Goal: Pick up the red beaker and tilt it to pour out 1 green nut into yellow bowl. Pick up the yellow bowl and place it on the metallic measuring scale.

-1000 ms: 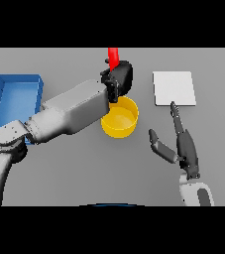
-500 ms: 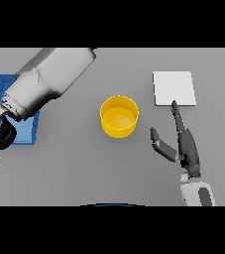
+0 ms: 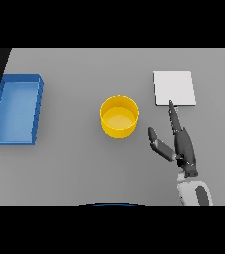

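Bowl point(image 3: 119, 116), yellow, sat on the worktop point(image 3: 84, 163) just left of my open right hand point(image 3: 183, 146), ungrasped; scale point(image 3: 173, 88) lay just beyond its fingertips. I judged pouring finished, placing remained.

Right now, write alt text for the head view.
A yellow bowl sits mid-table, between a blue tray on the left and a flat metallic scale. The right hand rests open just below the scale.

bowl point(image 3: 119, 116) sits mid-table, tray point(image 3: 15, 109) way off to its left, scale point(image 3: 174, 88) to its right and a bit farther back. right hand point(image 3: 181, 144) is just near of the scale.
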